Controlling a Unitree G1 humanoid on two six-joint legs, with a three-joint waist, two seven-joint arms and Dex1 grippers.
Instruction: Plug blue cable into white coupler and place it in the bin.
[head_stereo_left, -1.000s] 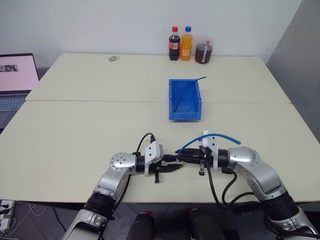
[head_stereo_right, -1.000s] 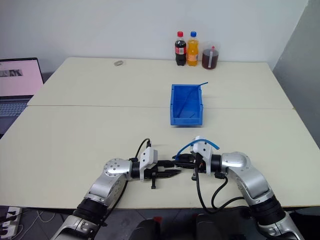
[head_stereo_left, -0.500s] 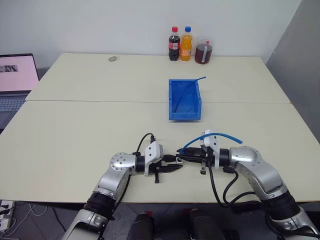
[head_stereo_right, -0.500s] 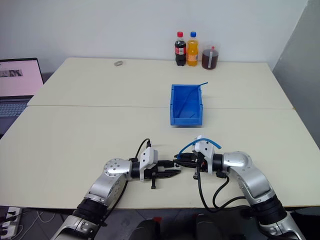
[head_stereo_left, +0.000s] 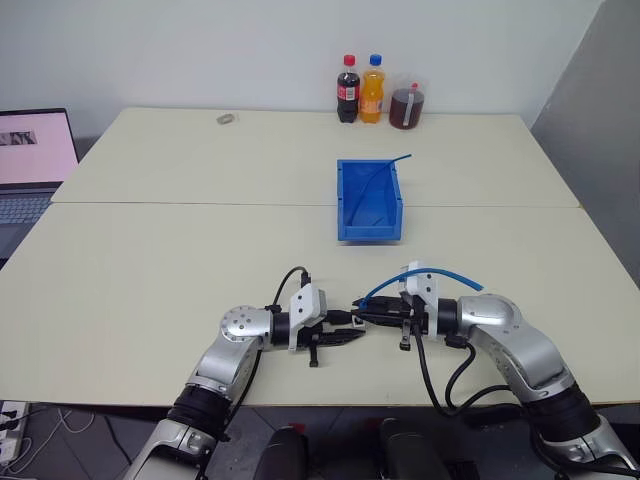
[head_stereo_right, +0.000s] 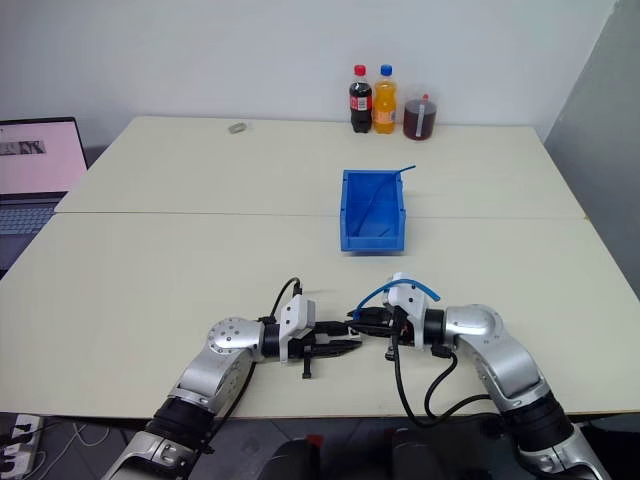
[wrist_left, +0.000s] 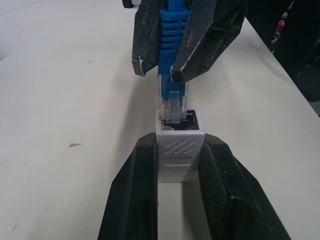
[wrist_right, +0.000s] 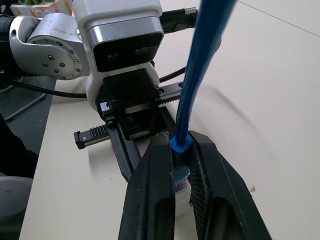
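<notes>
In the left wrist view my left gripper (wrist_left: 179, 142) is shut on the white coupler (wrist_left: 179, 155), a small ribbed block with a dark opening. My right gripper (wrist_left: 167, 70) faces it, shut on the ribbed boot of the blue cable (wrist_left: 172, 30). The cable's clear plug (wrist_left: 173, 107) has its tip in the coupler's opening, with most of the plug outside. From the head, both grippers meet near the table's front edge, left gripper (head_stereo_left: 352, 335) and right gripper (head_stereo_left: 362, 318), and the blue cable (head_stereo_left: 450, 270) arcs back over my right wrist. The bin (head_stereo_left: 370, 231) stands farther back, at mid table.
A second thin blue cable (head_stereo_left: 375, 180) lies in the bin and sticks out over its back rim. Two bottles (head_stereo_left: 348, 88) and a jar (head_stereo_left: 407, 105) stand at the far edge, with a small grey round object (head_stereo_left: 226, 118) to their left. A laptop (head_stereo_left: 30, 160) sits at far left.
</notes>
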